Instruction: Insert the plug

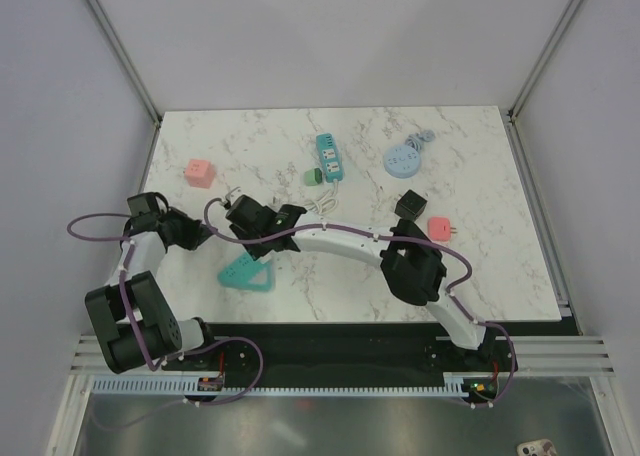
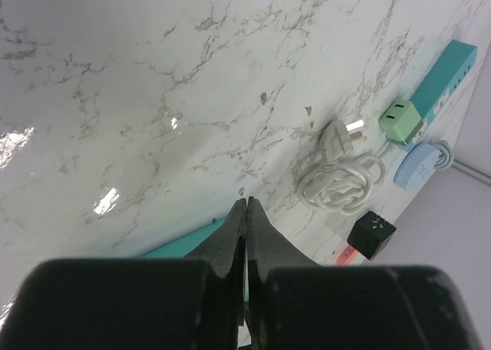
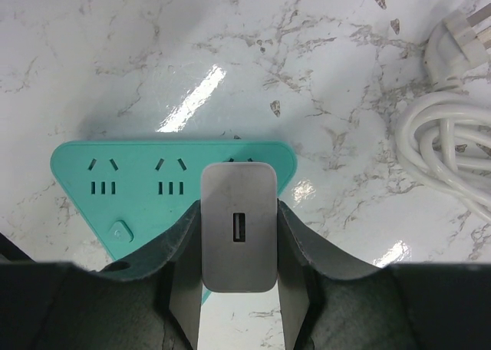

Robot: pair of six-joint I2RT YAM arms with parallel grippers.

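Marble table (image 1: pixel 250 146): right gripper (image 3: pixel 238 246) clamps grey plug (image 3: pixel 238 196) between its fingers, over teal strip (image 3: pixel 138 177), right-hand socket. Left gripper (image 2: pixel 246 216) closed, empty.

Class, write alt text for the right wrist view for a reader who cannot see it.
The right claw grips a grey USB charger over the right end of a teal triangular strip on a marble table. A coiled white cable lies to the right.
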